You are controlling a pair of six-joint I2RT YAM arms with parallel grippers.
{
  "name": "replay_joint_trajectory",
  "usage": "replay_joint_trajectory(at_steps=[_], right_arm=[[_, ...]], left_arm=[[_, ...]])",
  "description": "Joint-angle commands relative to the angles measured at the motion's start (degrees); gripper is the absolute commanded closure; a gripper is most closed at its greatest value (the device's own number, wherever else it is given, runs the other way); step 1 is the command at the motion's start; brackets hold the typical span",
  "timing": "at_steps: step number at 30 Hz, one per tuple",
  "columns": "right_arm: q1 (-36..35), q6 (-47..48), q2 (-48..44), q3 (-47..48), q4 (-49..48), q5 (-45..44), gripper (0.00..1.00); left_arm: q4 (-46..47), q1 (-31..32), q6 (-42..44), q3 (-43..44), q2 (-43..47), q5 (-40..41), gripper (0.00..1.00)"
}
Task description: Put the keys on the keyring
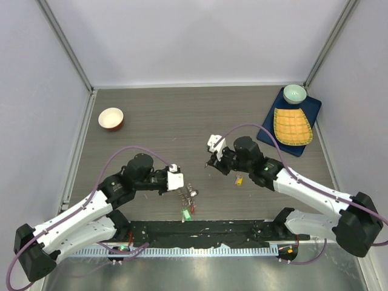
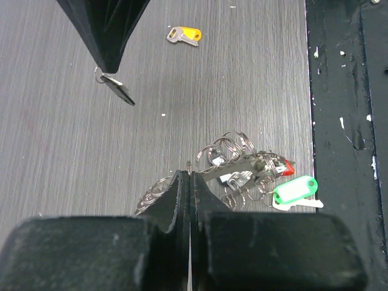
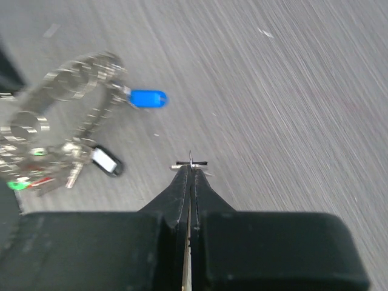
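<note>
The keyring (image 2: 225, 150), a thin metal ring fringed with small rings and silver keys, is held above the grey table; it also shows in the top view (image 1: 190, 193) and the right wrist view (image 3: 57, 100). My left gripper (image 2: 190, 176) is shut on the ring's near edge. A green-tagged key (image 2: 294, 189), a red tag (image 2: 287, 167), a blue tag (image 3: 147, 98) and a black tag (image 3: 107, 161) hang at the ring. My right gripper (image 1: 212, 160) is shut on a small dark-tagged key (image 2: 119, 88), held above the table, apart from the ring. A yellow-tagged key (image 2: 185, 35) lies loose.
An orange and white bowl (image 1: 111, 118) stands at the back left. A blue tray (image 1: 269, 130) with a yellow mat (image 1: 292, 125) and a pale green bowl (image 1: 294, 93) stands at the back right. A black strip (image 1: 242, 230) runs along the near edge.
</note>
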State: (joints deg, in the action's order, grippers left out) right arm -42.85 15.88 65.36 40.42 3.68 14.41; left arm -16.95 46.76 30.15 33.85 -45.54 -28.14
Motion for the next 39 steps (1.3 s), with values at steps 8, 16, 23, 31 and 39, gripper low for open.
replay_joint_trajectory(at_steps=[8,16,23,31,39], right_arm=[[-6.1,6.1,-6.8,-1.9,-0.5,12.5,0.99],[-8.8,10.1,-4.5,-3.9,-3.3,13.1,0.99],[-10.9,11.0,-6.7,-4.7,-7.2,14.5,0.99],[-12.8,11.8,-5.3,-4.1,-7.3,14.5,0.99],[-13.7,12.6,-4.5,-3.6,-6.0,12.8,0.99]], left_arm=[[3.5,0.2,0.5,-0.3,3.3,-3.0,1.0],[5.0,0.2,-0.4,-0.6,2.2,-4.1,1.0],[6.5,0.2,-1.9,-0.8,0.5,-5.2,1.0],[9.7,0.2,-5.5,-1.5,-1.7,-8.0,1.0],[10.3,0.2,-5.8,-1.5,-2.1,-8.3,1.0]])
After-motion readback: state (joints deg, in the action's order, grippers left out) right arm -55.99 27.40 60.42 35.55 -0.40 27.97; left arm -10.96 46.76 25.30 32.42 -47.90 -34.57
